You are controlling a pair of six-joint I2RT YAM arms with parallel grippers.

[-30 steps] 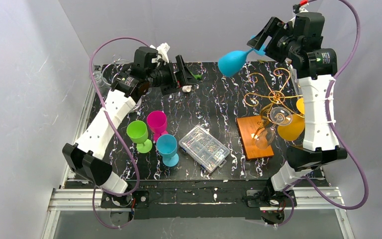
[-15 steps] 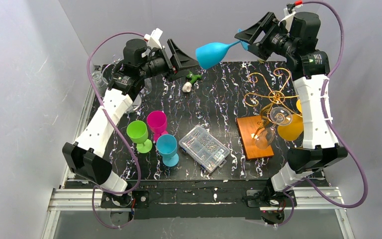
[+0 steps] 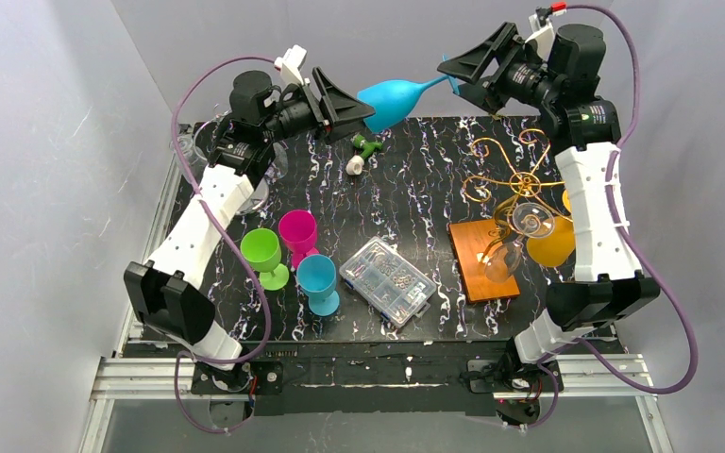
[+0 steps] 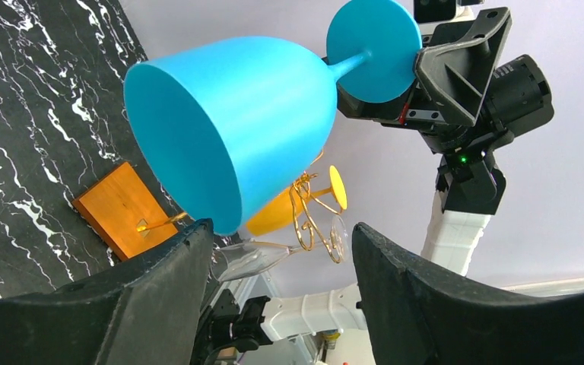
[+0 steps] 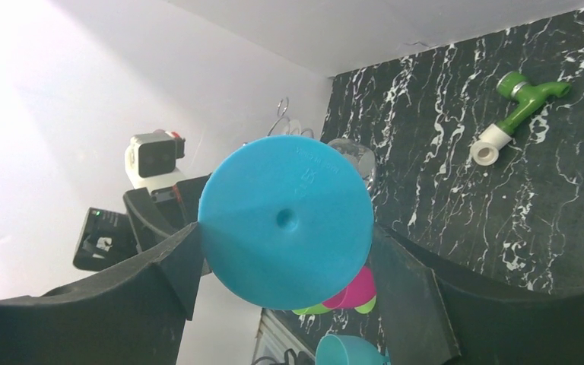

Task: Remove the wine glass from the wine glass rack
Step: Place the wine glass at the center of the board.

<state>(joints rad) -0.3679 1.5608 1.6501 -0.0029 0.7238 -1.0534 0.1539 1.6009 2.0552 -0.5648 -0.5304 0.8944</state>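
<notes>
Top external: the smooth, matte blue wine glass (image 3: 392, 94) hangs horizontal in mid-air, well apart from the golden curled-wire wine glass rack (image 3: 519, 179), its foot clamped in the right gripper (image 3: 453, 77). Left wrist: the left gripper (image 4: 280, 226) stands open, its fingers just short of the bowl. Right wrist: the round foot bears faint embossed marks that cannot be read.

Walls (image 3: 57, 142): plain pale grey panels, softly lit.
Table (image 3: 415, 189): black marbled top, white veins.
Near edge: aluminium rail (image 3: 132, 377).
</notes>
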